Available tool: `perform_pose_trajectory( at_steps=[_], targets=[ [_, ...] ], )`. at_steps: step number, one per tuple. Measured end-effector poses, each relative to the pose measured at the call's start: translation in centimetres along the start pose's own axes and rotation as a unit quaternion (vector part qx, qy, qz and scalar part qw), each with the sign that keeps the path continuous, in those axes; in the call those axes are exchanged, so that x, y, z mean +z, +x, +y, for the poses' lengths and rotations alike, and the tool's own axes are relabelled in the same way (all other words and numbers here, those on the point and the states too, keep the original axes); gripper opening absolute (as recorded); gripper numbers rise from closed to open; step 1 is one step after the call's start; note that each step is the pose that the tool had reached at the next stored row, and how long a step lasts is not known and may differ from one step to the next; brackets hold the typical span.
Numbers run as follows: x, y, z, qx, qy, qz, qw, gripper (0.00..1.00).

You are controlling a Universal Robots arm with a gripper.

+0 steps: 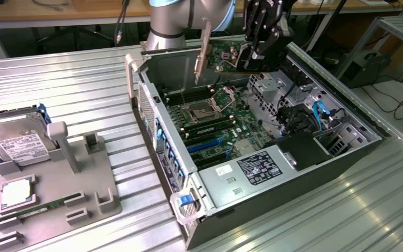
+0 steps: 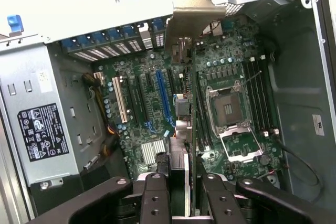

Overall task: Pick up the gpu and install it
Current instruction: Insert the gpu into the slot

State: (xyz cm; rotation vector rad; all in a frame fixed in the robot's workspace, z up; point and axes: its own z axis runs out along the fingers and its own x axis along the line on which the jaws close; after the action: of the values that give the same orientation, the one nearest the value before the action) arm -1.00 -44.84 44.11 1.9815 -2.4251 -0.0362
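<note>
My gripper (image 1: 256,56) is shut on the gpu (image 1: 224,54), a green card with a long silver bracket (image 1: 202,48), and holds it upright in the air above the far end of the open computer case (image 1: 209,181). In the wrist view the gpu (image 2: 192,129) appears edge-on between my black fingers (image 2: 156,195), with its bracket (image 2: 192,18) toward the case's rear slot openings. Below it lies the motherboard (image 2: 147,124) with a blue expansion slot (image 2: 162,94), a white slot (image 2: 122,102) and the open CPU socket (image 2: 229,109). The card hangs apart from the board.
On the exterior view's left, a grey fixture (image 1: 82,173) carries a silver hard drive (image 1: 14,140), a CPU (image 1: 16,191) and a RAM stick (image 1: 42,207). Inside the case are a labelled power supply (image 1: 261,167), blue cables (image 1: 320,113) and drive cages. The ribbed metal table (image 1: 69,84) surrounds the case.
</note>
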Motion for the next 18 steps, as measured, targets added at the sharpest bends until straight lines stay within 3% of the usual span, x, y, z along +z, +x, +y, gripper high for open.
perform_pose_trajectory(
  at_steps=[7,18],
  targets=[
    [0.0,0.0,0.0,-0.035,-0.0003,0.0008,0.9994,0.28],
    [0.0,0.0,0.0,-0.085,-0.0006,0.002,0.9964,0.28]
  ],
)
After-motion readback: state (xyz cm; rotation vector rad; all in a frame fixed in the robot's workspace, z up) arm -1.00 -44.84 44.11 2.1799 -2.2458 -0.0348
